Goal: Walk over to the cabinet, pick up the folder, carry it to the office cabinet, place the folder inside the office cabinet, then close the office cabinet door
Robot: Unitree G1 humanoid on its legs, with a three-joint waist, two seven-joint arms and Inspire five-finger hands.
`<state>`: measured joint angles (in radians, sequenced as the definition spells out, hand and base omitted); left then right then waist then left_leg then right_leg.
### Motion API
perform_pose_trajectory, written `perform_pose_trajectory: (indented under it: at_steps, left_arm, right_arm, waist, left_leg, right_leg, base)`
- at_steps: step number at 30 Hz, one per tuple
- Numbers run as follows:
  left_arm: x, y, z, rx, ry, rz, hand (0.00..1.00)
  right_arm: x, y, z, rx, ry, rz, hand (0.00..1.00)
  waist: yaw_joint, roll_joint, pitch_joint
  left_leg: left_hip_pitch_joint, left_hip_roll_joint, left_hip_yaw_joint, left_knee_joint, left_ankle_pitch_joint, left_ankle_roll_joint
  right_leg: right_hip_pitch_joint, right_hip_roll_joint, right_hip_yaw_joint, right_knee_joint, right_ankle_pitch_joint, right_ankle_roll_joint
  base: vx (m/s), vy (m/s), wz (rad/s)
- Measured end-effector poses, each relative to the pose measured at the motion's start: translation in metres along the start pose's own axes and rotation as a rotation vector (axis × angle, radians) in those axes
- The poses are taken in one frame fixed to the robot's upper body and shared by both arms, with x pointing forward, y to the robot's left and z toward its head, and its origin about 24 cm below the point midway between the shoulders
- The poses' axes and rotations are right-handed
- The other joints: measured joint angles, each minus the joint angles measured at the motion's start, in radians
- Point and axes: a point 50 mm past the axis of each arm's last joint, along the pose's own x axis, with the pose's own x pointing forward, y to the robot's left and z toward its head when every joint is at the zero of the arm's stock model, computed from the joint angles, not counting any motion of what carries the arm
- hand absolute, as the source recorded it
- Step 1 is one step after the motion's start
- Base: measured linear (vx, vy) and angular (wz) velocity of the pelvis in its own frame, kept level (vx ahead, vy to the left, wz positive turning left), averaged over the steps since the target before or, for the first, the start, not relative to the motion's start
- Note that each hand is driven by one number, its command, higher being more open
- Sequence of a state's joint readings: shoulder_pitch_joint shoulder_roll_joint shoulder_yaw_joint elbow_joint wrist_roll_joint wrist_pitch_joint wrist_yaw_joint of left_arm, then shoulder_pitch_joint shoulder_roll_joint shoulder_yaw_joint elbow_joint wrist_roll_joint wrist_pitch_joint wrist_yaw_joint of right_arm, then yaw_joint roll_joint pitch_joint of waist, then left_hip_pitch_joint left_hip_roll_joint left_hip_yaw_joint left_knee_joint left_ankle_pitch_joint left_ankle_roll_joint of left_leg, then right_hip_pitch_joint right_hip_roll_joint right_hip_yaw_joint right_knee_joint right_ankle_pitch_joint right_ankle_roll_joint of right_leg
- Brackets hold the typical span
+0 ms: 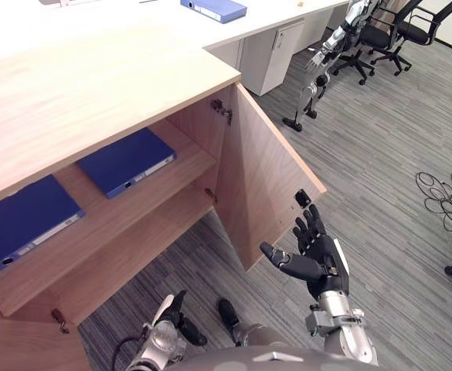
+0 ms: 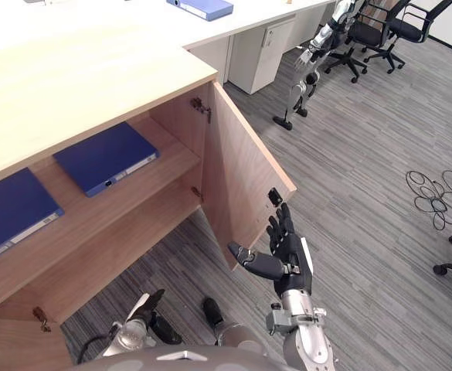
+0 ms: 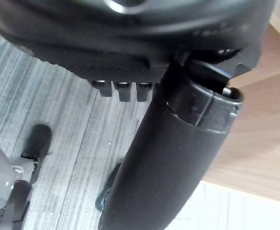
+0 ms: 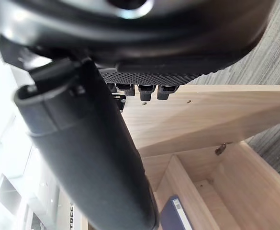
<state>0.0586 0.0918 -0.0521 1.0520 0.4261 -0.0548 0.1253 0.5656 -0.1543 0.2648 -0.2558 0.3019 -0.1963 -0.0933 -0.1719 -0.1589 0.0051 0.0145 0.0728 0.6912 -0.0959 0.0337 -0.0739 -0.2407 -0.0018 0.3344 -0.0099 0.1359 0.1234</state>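
Right hand [image 1: 320,253]: raised at the open office cabinet [image 1: 94,93], palm turned toward it, fingers straight and spread, thumb stuck out to the side; it holds nothing.
Door [image 1: 266,179]: swung wide, its free edge just ahead of the right hand's fingertips; the pictures do not settle whether they touch.
Nearer folder [image 1: 125,161]: blue, lying flat on the shelf [image 1: 193,157] inside the cabinet, ahead of the right hand and to its left, beyond the door and well apart from the fingers.
Farther folder [image 1: 21,224]: also blue and flat on the same shelf, farther to the right hand's left and apart from the first; it lies ahead of the left hand, clearly to its left, and higher.
Left hand [image 1: 173,309]: hangs low over the grey carpet [image 1: 380,170] below the cabinet's front, fingers loose and unbent, empty.
Third folder [image 1: 214,9]: blue, on a white desk [image 1: 133,19] behind the cabinet, far beyond both hands.
Office chairs [image 1: 388,35]: black, on wheels, on the carpet far ahead of the right hand and a little to its right.
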Motion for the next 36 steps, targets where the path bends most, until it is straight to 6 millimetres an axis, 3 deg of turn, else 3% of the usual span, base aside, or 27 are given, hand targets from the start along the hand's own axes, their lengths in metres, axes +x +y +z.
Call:
perform_pose_trajectory:
  at_steps: [7, 18, 29, 36]
  left_arm:
    - [-0.004, -0.001, -0.013, -0.010, 0.043, 0.011, 1.00]
    - [-0.006, -0.004, -0.018, -0.010, 0.055, 0.016, 1.00]
    - [0.001, -0.011, 0.007, 0.018, -0.005, -0.015, 1.00]
    - [0.002, -0.009, 0.011, -0.017, -0.006, -0.006, 1.00]
  right_arm:
    - [-0.005, 0.005, -0.007, -0.104, 0.021, -0.065, 1.00]
    - [0.003, -0.012, 0.006, -0.137, -0.062, -0.318, 1.00]
    - [0.010, -0.015, 0.027, -0.128, -0.181, -0.356, 1.00]
    - [0.011, -0.043, 0.039, -0.169, -0.236, -0.478, 1.00]
  waist:
    - [0.000, 0.002, -0.030]
    - [0.006, 0.010, -0.077]
    - [0.006, 0.034, -0.068]
    - [0.008, 0.066, -0.045]
  left_leg:
    - [-0.003, -0.005, -0.020, 0.000, 0.003, 0.003]
    - [-0.016, -0.012, -0.041, 0.000, -0.003, 0.006]
    - [0.005, -0.009, -0.018, 0.002, -0.026, 0.004]
    - [0.009, -0.009, -0.014, 0.006, -0.038, 0.005]
  right_leg:
    - [-0.002, -0.009, -0.021, 0.020, -0.008, -0.013]
    - [-0.016, -0.017, -0.051, 0.021, 0.002, -0.046]
    - [0.011, -0.013, -0.034, -0.012, 0.013, -0.052]
    - [0.014, -0.012, -0.030, -0.014, 0.013, -0.051]
  base:
    - [0.03, 0.009, 0.11]
    - [0.06, 0.018, 0.07]
    - [0.08, 0.018, -0.06]
    - [0.06, 0.001, -0.02]
